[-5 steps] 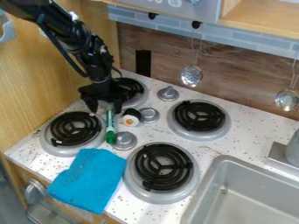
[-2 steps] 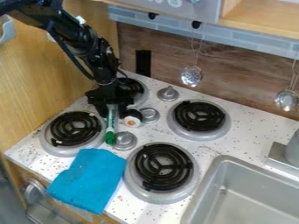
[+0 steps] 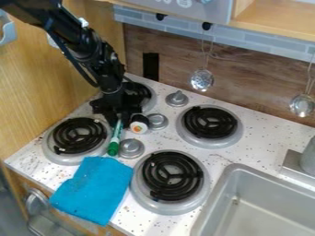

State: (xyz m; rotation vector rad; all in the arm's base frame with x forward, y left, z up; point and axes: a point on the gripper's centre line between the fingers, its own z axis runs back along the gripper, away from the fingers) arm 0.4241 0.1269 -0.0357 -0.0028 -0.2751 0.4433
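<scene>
Speckled white countertop (image 3: 265, 139) is fitted with a grey sink (image 3: 232, 169) and a near burner (image 3: 172, 177), beside which a blue cloth (image 3: 92, 189) is laid. Just beyond the cloth, a green-and-white marker (image 3: 115, 137) is placed between a burner (image 3: 78, 136) and a silver knob (image 3: 131, 148); its long axis is directed from the claw toward the cloth, green end nearest. Its far end is grasped by the black gripper (image 3: 119, 121), beside which a black-and-white roll (image 3: 139, 124) is seen. Farther back, print is borne by a grey panel (image 3: 169, 5).
</scene>
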